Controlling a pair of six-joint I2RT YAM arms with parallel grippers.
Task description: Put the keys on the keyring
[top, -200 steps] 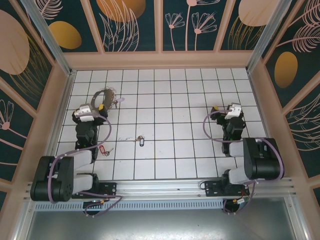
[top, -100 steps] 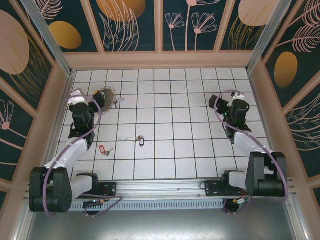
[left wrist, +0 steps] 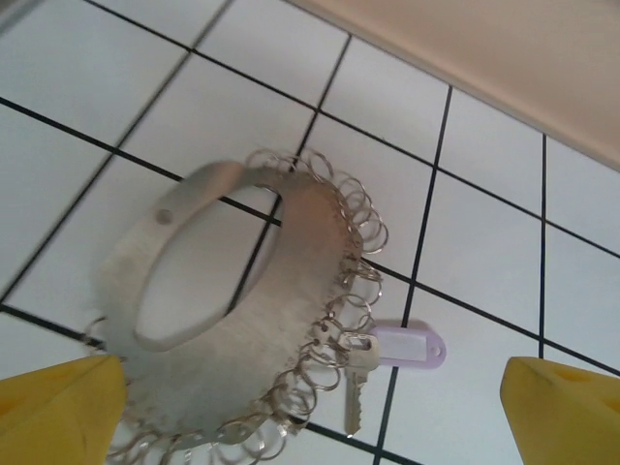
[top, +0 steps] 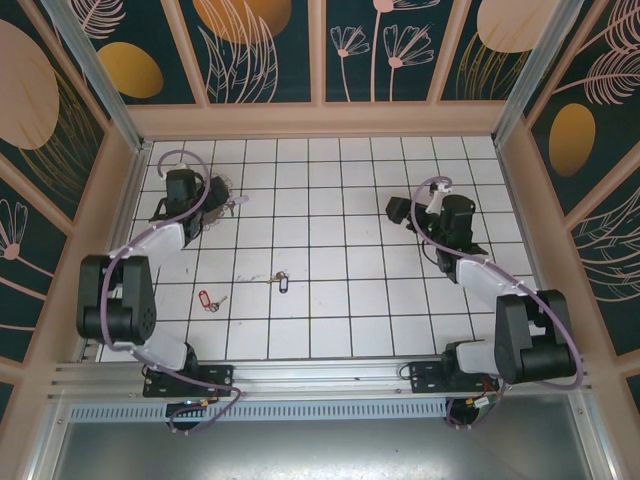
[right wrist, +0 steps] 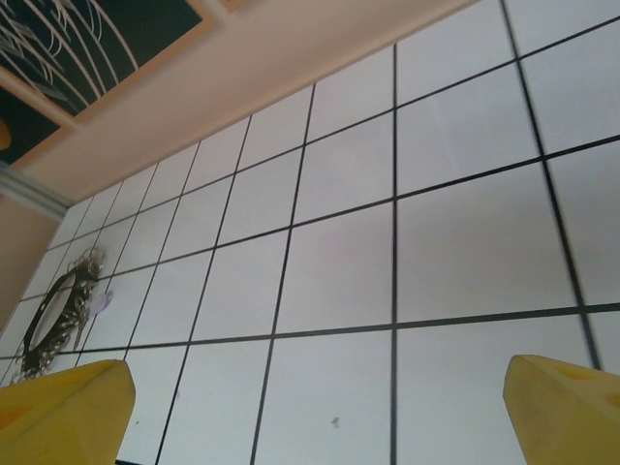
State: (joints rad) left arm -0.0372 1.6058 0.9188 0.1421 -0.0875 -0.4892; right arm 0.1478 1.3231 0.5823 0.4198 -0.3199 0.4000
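The keyring [top: 222, 186] is a pale-grey floppy band fringed with small metal rings, lying at the far left of the tiled table. My left gripper [top: 204, 199] hovers right over it, open, with nothing between its yellow fingertips [left wrist: 58, 412]. In the left wrist view the keyring [left wrist: 242, 320] lies just ahead of the left gripper [left wrist: 310, 426], with one lilac-tagged key [left wrist: 407, 346] hanging on it. Two loose keys lie towards the front left of the table: a dark blue tag [top: 281, 283] and a red tag [top: 207, 299]. My right gripper [top: 397, 212] is open over bare tiles on the right. From the right gripper [right wrist: 310, 417], the keyring [right wrist: 58, 312] is far off to the left.
Wooden walls [top: 320, 120] enclose the white tiled table [top: 340, 320] on three sides. The keyring lies close to the left wall [top: 128, 200]. Purple cables run along both arms. Bare tiles stretch between the two grippers.
Both arms have unfolded and reached out. The left gripper has moved up to the keyring, and the right gripper has swung left towards the middle. The loose keys have stayed put.
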